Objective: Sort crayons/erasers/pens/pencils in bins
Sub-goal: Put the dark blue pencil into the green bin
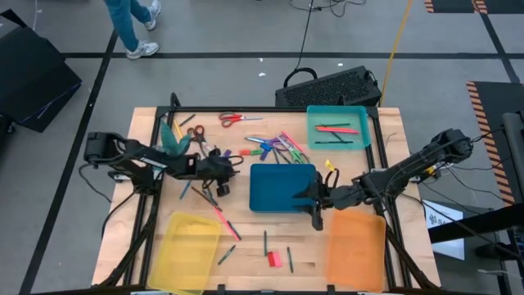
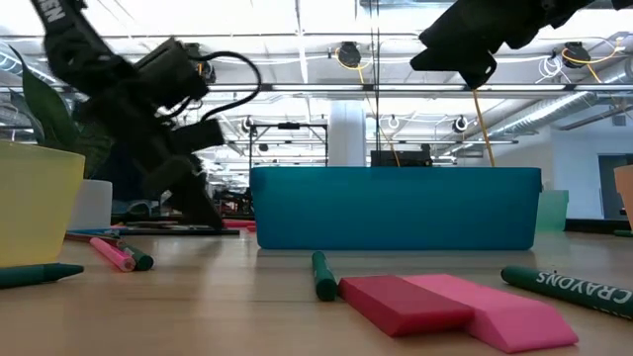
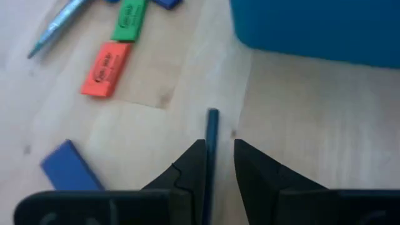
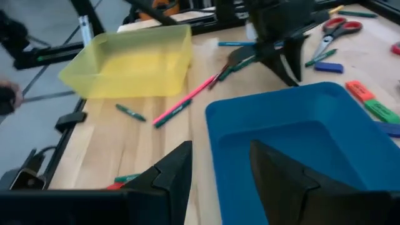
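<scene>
My left gripper (image 1: 221, 182) (image 3: 219, 147) is low over the table, left of the dark blue bin (image 1: 282, 187). It is open by a narrow gap, and a thin dark blue pen (image 3: 211, 128) lies along that gap. A red eraser (image 3: 106, 69), a green eraser (image 3: 130, 19) and a blue eraser (image 3: 69, 165) lie flat on the wood nearby. My right gripper (image 1: 309, 198) (image 4: 219, 156) hangs open above the dark blue bin's (image 4: 294, 137) near right corner, with nothing between its fingers. A red eraser (image 2: 406, 302) and a pink eraser (image 2: 504, 316) lie near the front edge. My left gripper's fingers stand on either side of the pen, which runs along them close to one finger (image 3: 194, 165). Whether that finger touches the pen I cannot tell.
The yellow bin (image 1: 190, 242) stands front left, the orange bin (image 1: 356, 250) front right and the teal bin (image 1: 337, 127), with pens in it, back right. Pens, crayons and scissors (image 1: 233, 120) are scattered behind the blue bin. A pink pen (image 4: 187, 103) lies near the yellow bin.
</scene>
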`<move>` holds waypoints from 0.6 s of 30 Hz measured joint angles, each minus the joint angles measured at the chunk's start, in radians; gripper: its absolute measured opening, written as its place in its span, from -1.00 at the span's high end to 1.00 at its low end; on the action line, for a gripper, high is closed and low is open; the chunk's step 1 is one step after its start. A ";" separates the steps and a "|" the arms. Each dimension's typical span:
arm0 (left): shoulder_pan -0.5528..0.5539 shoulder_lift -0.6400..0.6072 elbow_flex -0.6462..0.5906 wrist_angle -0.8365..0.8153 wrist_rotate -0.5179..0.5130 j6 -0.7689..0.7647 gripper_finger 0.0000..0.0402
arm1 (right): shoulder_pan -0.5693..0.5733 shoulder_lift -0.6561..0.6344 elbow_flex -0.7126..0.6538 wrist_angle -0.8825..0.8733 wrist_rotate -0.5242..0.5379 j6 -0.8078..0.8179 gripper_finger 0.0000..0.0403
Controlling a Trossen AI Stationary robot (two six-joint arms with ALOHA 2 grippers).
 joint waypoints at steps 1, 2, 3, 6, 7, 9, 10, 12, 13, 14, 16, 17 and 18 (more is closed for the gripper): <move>0.002 0.004 -0.024 0.050 0.011 0.004 0.57 | -0.003 0.000 0.000 0.000 0.005 0.009 0.25; 0.002 0.007 -0.047 0.097 0.016 0.005 0.57 | -0.003 0.000 0.000 0.000 0.018 0.014 0.25; 0.002 0.007 -0.075 0.141 0.015 0.005 0.57 | -0.003 0.000 0.000 0.000 0.026 0.018 0.25; 0.002 0.008 -0.146 0.277 0.002 0.004 0.57 | -0.003 0.000 0.000 0.001 0.056 0.019 0.25; 0.002 0.008 -0.163 0.311 0.001 0.005 0.57 | -0.003 0.000 0.000 0.004 0.069 0.019 0.25; 0.002 0.008 -0.191 0.350 -0.003 0.017 0.57 | -0.003 0.000 0.000 0.013 0.076 0.019 0.25; 0.003 0.008 -0.201 0.361 -0.008 0.024 0.57 | -0.003 0.000 0.000 0.017 0.076 0.019 0.25; 0.006 0.007 -0.214 0.370 -0.014 0.029 0.57 | -0.003 0.000 0.000 0.026 0.076 0.019 0.25; 0.009 0.008 -0.220 0.370 -0.020 0.022 0.57 | -0.003 0.000 0.000 0.026 0.076 0.019 0.25; 0.014 0.008 -0.221 0.370 -0.023 0.017 0.57 | -0.003 0.000 0.000 0.027 0.076 0.020 0.25; 0.024 0.008 -0.222 0.372 -0.030 0.008 0.57 | -0.003 0.000 0.000 0.027 0.077 0.027 0.25; 0.026 0.008 -0.223 0.374 -0.030 0.003 0.56 | -0.003 0.000 0.000 0.028 0.077 0.032 0.25; 0.028 0.008 -0.223 0.380 -0.032 0.002 0.53 | -0.003 0.000 0.000 0.030 0.077 0.034 0.25</move>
